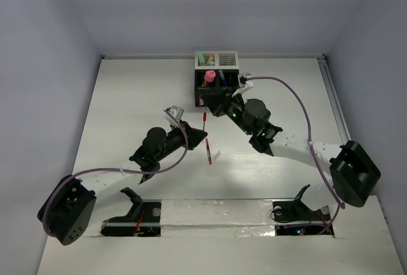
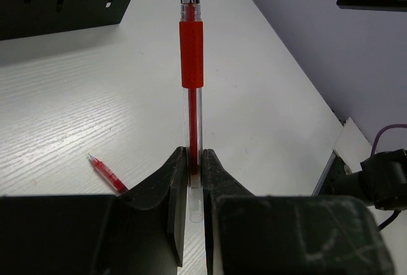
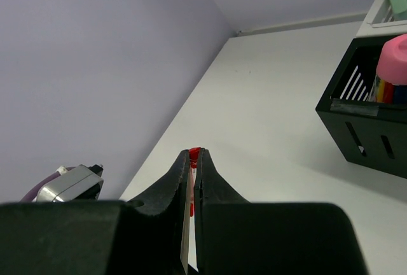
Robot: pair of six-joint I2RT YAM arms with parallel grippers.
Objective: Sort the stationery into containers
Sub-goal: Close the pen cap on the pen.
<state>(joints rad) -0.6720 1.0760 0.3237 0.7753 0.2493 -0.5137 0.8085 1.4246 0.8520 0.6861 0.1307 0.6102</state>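
Clamps red pen in left gripper, second pen on the table. Pinches red tip in right gripper.

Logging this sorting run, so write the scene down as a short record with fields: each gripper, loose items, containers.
left gripper: shut on a red pen, gripped near its clear end
right gripper: shut on a small red thing; too hidden to identify
loose item: second red pen lying on the table
black box: holds a pink marker and other items
white box: joined to the black box, holds items
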